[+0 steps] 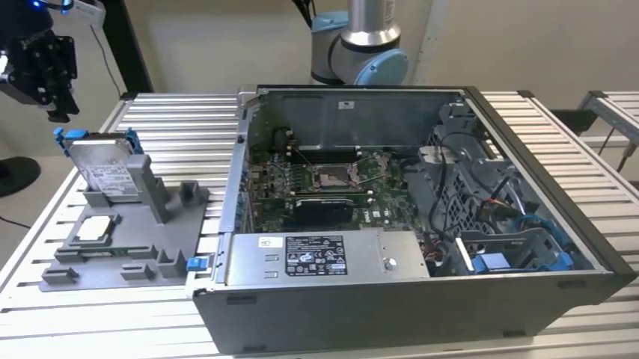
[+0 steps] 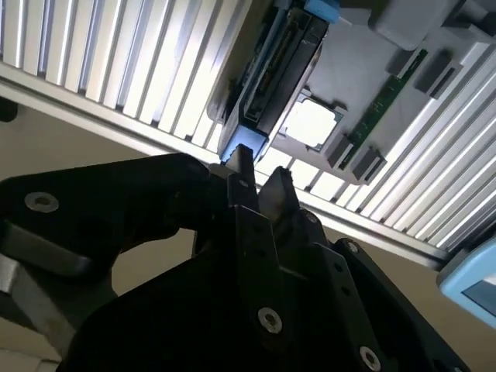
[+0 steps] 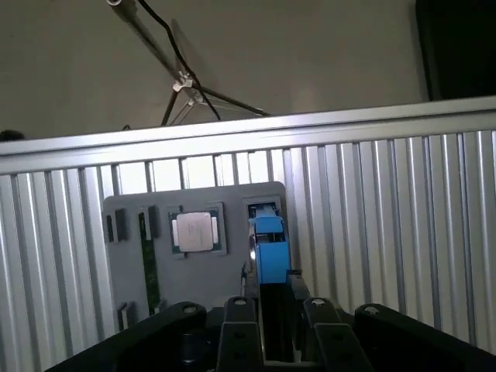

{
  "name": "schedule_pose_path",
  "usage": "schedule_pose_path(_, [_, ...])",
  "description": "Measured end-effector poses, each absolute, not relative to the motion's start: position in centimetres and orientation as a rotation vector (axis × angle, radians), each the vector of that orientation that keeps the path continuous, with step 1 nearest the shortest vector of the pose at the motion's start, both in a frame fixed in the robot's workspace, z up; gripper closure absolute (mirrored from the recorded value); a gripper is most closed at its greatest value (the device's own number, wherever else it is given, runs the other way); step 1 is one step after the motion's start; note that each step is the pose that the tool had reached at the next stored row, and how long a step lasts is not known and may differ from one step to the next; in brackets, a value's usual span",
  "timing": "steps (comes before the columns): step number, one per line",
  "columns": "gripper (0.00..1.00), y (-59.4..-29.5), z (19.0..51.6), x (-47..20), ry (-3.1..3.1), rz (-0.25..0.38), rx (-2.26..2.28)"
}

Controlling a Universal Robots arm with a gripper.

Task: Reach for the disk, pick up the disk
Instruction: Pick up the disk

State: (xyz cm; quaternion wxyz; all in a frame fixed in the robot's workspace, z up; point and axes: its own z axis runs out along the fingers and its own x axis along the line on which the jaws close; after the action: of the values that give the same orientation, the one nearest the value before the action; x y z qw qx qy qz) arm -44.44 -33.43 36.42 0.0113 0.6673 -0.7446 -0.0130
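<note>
The tool [image 1: 58,111] hangs in the air above the far corner of the slatted desk [image 1: 179,120] at the exterior view's left, its jaws parted and holding nothing. The disk [image 1: 105,168] stands on edge in a grey holder [image 1: 150,224] below it, only a small gap away from the tool, with its labelled face towards the camera and blue bracket tips along its upper edge. In the first wrist view the disk's thin edge [image 3: 270,252] lines up with the gap of the tool [image 3: 275,298]. A square silver chip [image 1: 95,228] lies flat in the holder just beside the disk. The open computer case [image 1: 399,299] stands close along the holder's other side; bare desk slats lie beyond the disk's far edge.
</note>
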Motion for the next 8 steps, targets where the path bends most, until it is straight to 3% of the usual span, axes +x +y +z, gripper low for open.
schedule_pose_path(8, [0.0,-33.5,35.84,-44.44,-2.321,-0.041,2.083])
